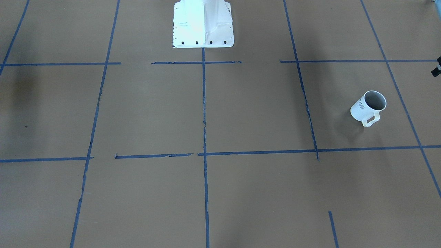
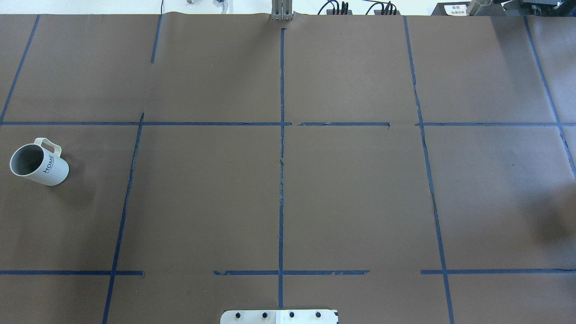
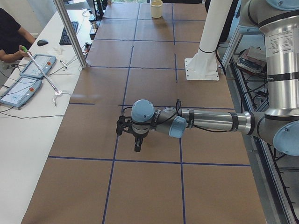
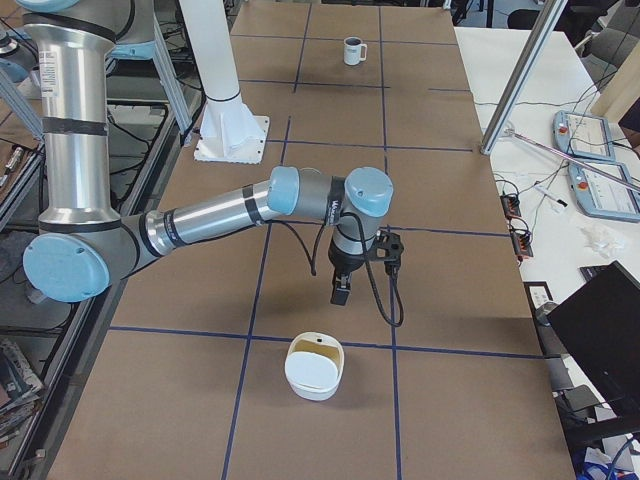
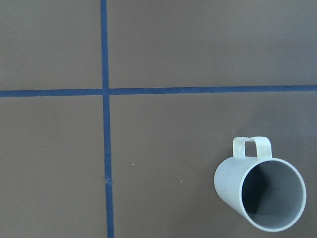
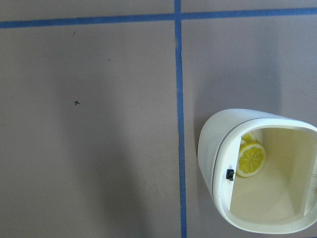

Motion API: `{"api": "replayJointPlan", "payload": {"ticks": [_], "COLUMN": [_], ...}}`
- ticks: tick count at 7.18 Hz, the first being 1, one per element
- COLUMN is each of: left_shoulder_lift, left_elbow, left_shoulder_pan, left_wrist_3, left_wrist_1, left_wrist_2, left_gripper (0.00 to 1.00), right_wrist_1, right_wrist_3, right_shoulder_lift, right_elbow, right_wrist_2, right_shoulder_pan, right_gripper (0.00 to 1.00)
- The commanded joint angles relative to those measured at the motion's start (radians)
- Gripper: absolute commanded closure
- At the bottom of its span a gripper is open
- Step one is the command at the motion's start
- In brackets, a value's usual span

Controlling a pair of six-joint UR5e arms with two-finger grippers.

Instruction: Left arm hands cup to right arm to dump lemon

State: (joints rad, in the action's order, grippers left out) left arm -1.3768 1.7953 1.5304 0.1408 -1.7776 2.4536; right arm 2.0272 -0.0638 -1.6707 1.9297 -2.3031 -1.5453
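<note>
The white cup (image 2: pixel 47 170) stands upright near the table's left end, handle away from the robot. It also shows in the front view (image 1: pixel 361 108), the right side view (image 4: pixel 352 50) and the left wrist view (image 5: pixel 230 181); its grey inside looks empty. The lemon (image 6: pixel 251 158), a yellow slice, lies in a cream container (image 6: pixel 215 148). My left gripper (image 3: pixel 137 145) hangs above the table; the cup is hidden in that view. My right gripper (image 4: pixel 340 292) hangs above and just behind the cream container (image 4: pixel 313 375). Both grippers are open.
The white robot pedestal (image 1: pixel 203 24) stands at the table's back middle. Blue tape lines grid the brown table (image 2: pixel 360 193). A side table with touch pendants (image 3: pixel 25 79) and a seated person (image 3: pixel 9 32) lies beyond the far edge.
</note>
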Motion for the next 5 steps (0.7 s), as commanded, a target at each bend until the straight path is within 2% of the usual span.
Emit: {"api": "replayJointPlan", "payload": {"ticks": [1, 2, 3, 5], "left_shoulder_lift": [0.007, 0.008, 0.013, 0.025], "left_elbow": [0.057, 0.070, 0.065, 0.093], "left_shoulder_pan": [0.056, 0.028, 0.025, 0.040], "left_wrist_3": [-0.046, -0.047, -0.144, -0.224], "left_wrist_1": [0.157, 0.161, 0.168, 0.292], "left_wrist_2": [0.002, -0.030, -0.069, -0.070], "left_gripper": [0.00, 0.00, 0.00, 0.00], "right_wrist_1": [-0.007, -0.007, -0.008, -0.008], "right_wrist_3": [-0.004, -0.004, -0.004, -0.005], "right_shoulder_lift": [-0.021, -0.020, -0.014, -0.009], "right_elbow": [-0.001, 0.000, 0.000, 0.012], "right_wrist_2": [-0.010, -0.010, -0.010, -0.010], "right_shoulder_pan": [0.011, 0.020, 0.022, 0.022], "right_gripper": [0.00, 0.00, 0.00, 0.00]}}
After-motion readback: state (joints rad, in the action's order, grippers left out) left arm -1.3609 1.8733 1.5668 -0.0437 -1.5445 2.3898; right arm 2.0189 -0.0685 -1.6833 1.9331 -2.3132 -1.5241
